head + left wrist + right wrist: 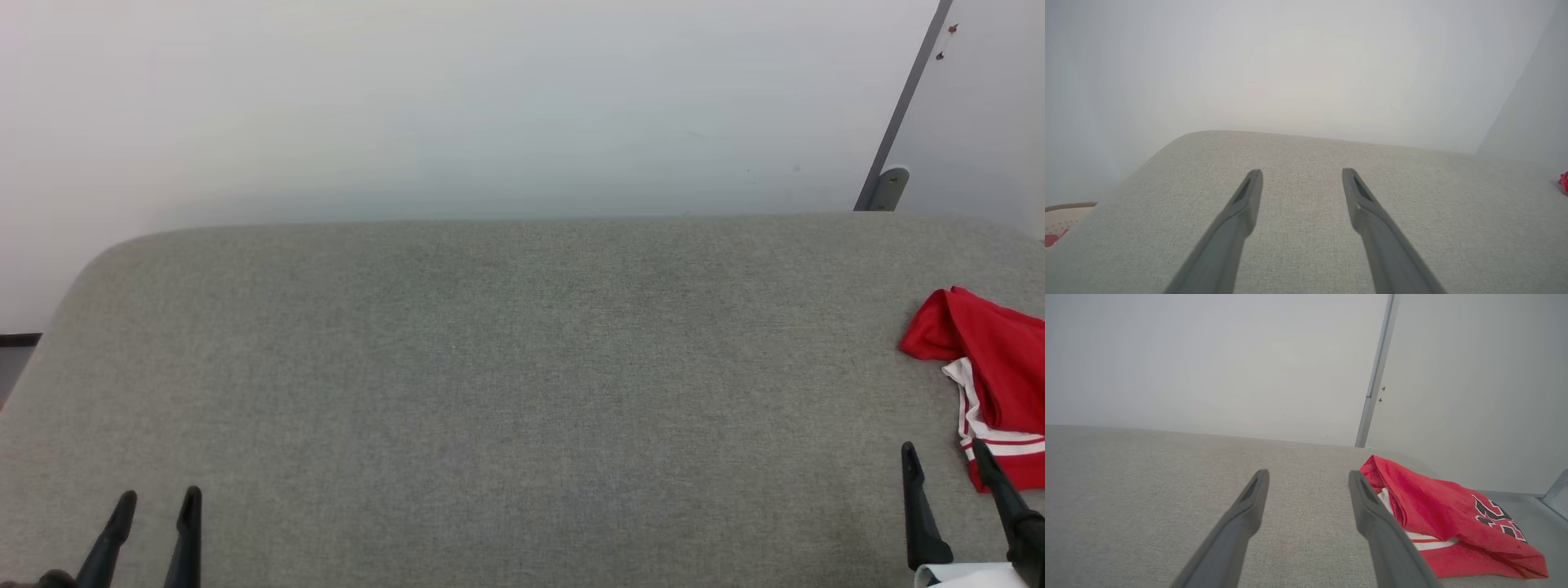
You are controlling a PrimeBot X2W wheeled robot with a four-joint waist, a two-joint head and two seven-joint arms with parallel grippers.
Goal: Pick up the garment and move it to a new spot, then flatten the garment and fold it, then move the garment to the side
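Head view: the garment [992,367] lies bunched at the right edge of the grey cushioned surface [490,367], with its red-striped white trim showing. Open grey cloth stretches from it to the rounded far-left corner. The left gripper [161,492] and right gripper [941,445] both stand spread, holding nothing, the right one just beside the garment

Left wrist view: the fingers gape over plain grey cloth, and a beige perforated basket [1063,216] sits past the surface's left edge

Right wrist view: the garment's black, white-outlined letters are too folded to read
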